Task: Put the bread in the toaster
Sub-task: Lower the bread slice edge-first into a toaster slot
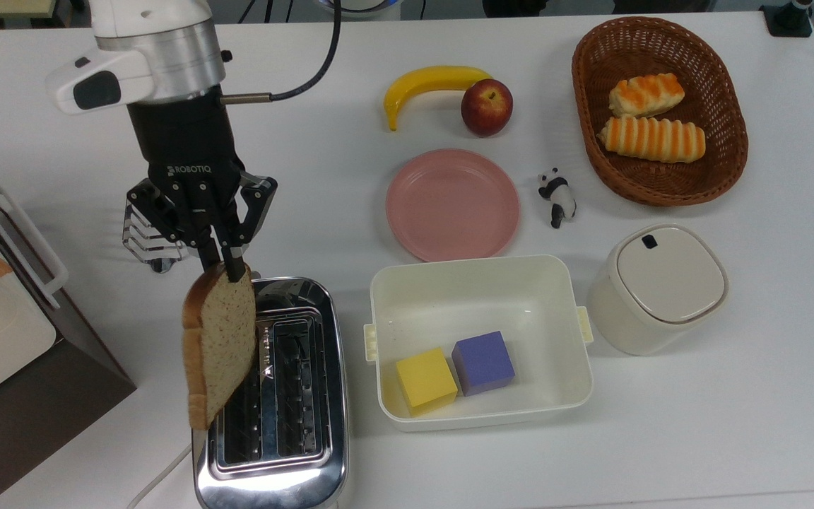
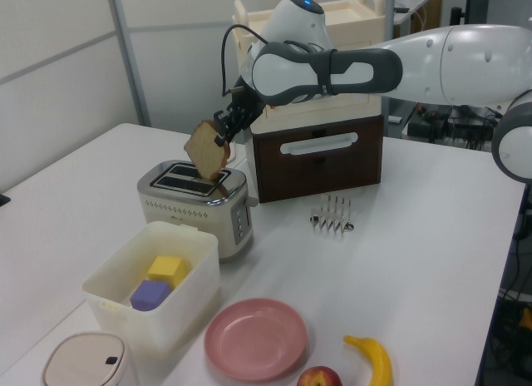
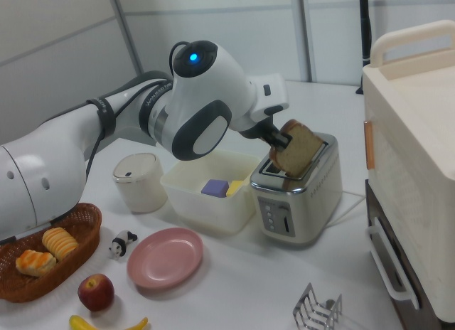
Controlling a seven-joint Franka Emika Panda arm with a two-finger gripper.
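The gripper (image 1: 225, 263) pinches the top edge of the bread (image 1: 219, 346), which hangs tilted below the jaws over the toaster (image 1: 273, 396), so the slice needs squaring with a slot before lowering.

A big white table (image 1: 732, 424) stood under the gripper (image 1: 223, 263). Pale grey wall panels (image 2: 58, 78) rose behind it.
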